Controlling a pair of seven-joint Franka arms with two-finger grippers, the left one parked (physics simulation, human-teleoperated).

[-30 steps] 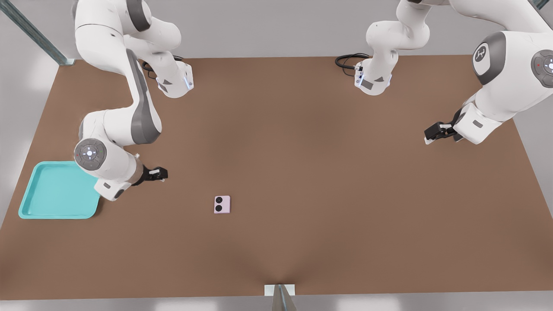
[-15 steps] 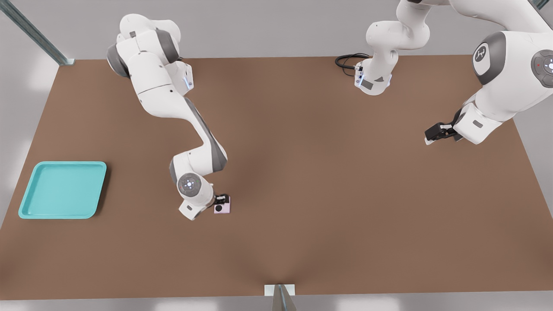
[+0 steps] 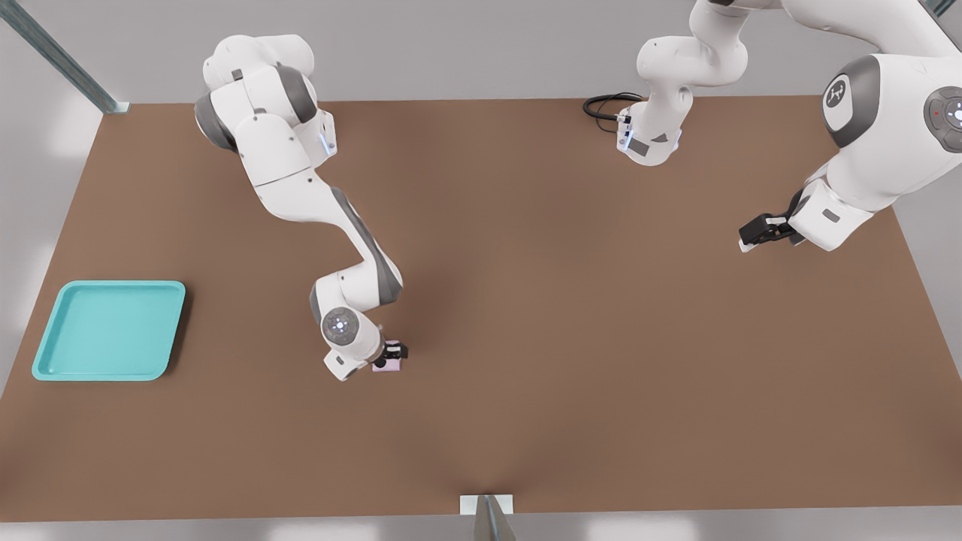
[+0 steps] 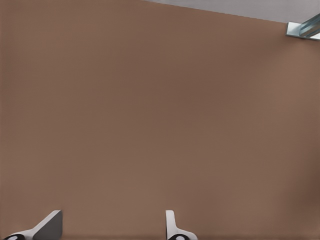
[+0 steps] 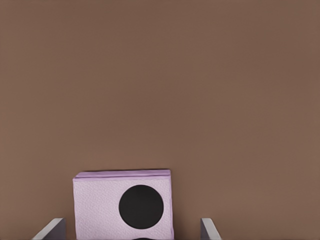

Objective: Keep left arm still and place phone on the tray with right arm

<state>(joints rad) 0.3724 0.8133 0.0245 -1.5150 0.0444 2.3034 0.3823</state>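
Note:
The pale pink phone (image 3: 386,367) lies flat on the brown table, a little left of centre in the front view, mostly covered by my gripper (image 3: 393,352). In the right wrist view the phone (image 5: 100,207) shows one black circle and sits between the two grey fingertips (image 5: 51,230), with a gap on each side. The gripper (image 5: 132,231) is open and straddles the phone. The turquoise tray (image 3: 45,370) rests near the table's edge at the front view's left, well apart from the phone, with nothing in it.
The parked arm's gripper (image 3: 763,229) hangs over the table at the front view's right. Both arm bases (image 3: 646,143) stand at the far edge, with a black cable (image 3: 607,105) beside one. A metal bracket (image 3: 486,505) sits at the near edge.
One second ago my gripper was beside the tray; it swung across to the phone. Over the last half second it shifted slightly rightward and now covers more of the phone.

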